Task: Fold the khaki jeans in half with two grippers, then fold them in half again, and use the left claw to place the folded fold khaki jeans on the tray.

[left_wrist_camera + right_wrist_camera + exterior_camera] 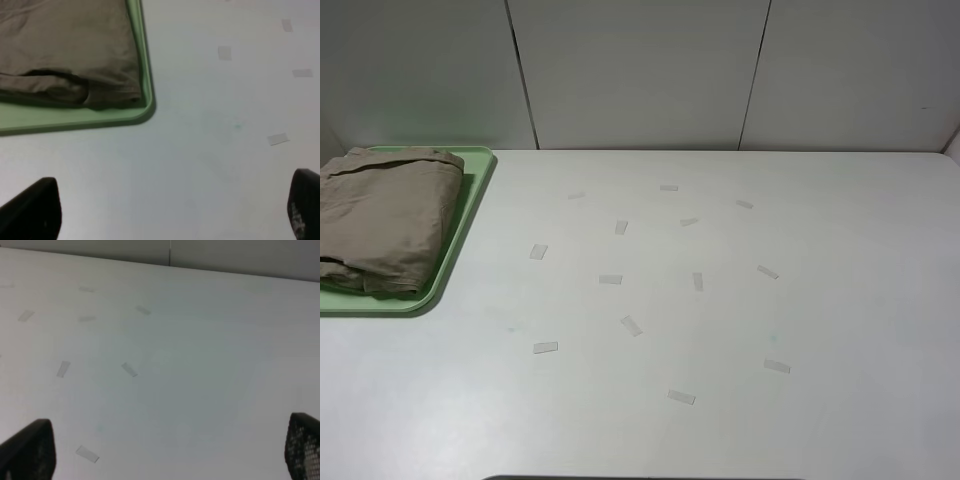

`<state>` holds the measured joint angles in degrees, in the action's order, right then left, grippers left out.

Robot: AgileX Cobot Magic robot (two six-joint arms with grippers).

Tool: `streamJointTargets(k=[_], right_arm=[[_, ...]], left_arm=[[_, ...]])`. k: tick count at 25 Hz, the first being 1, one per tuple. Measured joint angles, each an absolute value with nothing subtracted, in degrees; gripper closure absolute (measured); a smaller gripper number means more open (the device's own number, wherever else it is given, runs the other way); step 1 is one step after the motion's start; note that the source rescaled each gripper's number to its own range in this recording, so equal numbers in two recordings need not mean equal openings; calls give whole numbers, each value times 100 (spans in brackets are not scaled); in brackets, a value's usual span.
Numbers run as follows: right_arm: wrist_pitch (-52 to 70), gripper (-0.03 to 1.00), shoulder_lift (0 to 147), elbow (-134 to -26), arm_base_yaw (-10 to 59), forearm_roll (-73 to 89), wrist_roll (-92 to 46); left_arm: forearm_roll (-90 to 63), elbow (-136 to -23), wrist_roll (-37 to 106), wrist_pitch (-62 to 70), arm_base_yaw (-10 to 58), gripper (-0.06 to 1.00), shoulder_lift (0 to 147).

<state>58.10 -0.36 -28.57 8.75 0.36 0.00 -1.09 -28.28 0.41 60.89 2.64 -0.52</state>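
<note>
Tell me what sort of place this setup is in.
Most likely a robot test bench in a lab, not a home. A bare white table is dotted with small tape strips like position markers, plain white panels wall it in, and folded khaki shorts lie on a green tray.

1. One pair of khaki jeans (382,215) lay folded on the tray at nine o'clock of the high view.
2. One mint-green tray (470,215) was there.
3. One white table (840,300) held everything.
4. Thirteen small pale tape strips (610,279) were scattered over the table, from the centre towards four o'clock.
5. Two grippers showed, one per wrist view: the left gripper (172,212) and the right gripper (170,452), each with two black fingertips spread wide.
</note>
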Motion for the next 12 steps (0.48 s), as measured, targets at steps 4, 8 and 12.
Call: streamJointTargets(k=[4,8,12], right_arm=[[5810,-3,-36,-2857,875,36,0],[5810,-3,-36,-2857,875,36,0],[5810,-3,-36,-2857,875,36,0]], left_arm=[[-109,-2822,0,6089,264,4,-52],[-105,-2822,0,6089,264,4,-52],[-105,-2822,0,6089,264,4,-52]])
